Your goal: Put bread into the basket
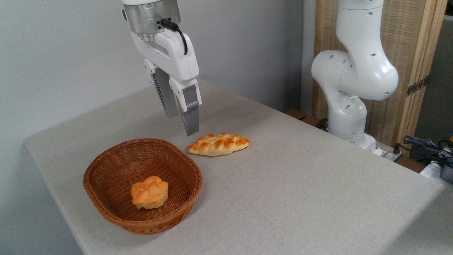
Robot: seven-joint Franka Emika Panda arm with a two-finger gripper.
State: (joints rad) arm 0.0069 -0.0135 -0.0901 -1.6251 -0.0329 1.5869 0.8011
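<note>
The bread (pixel 149 192) lies inside the basket (pixel 106 209), towards its near side; the gripper (pixel 182 124) hangs well above and behind it, fingers wide apart and holding nothing; a braided loaf (pixel 218 144) rests on the table (pixel 300 184) just beside the basket.

My arm runs out of the top edge above the wrist, so the link between my gripper (pixel 183 124) and my base (pixel 348 120) is unseen. The desk (pixel 283 184) is cut off at the bottom and right edges. The basket (pixel 106 209) floor hides the underside of the bread (pixel 149 192). The cables (pixel 430 147) at the right edge are too tangled and cropped to tell apart.
</note>
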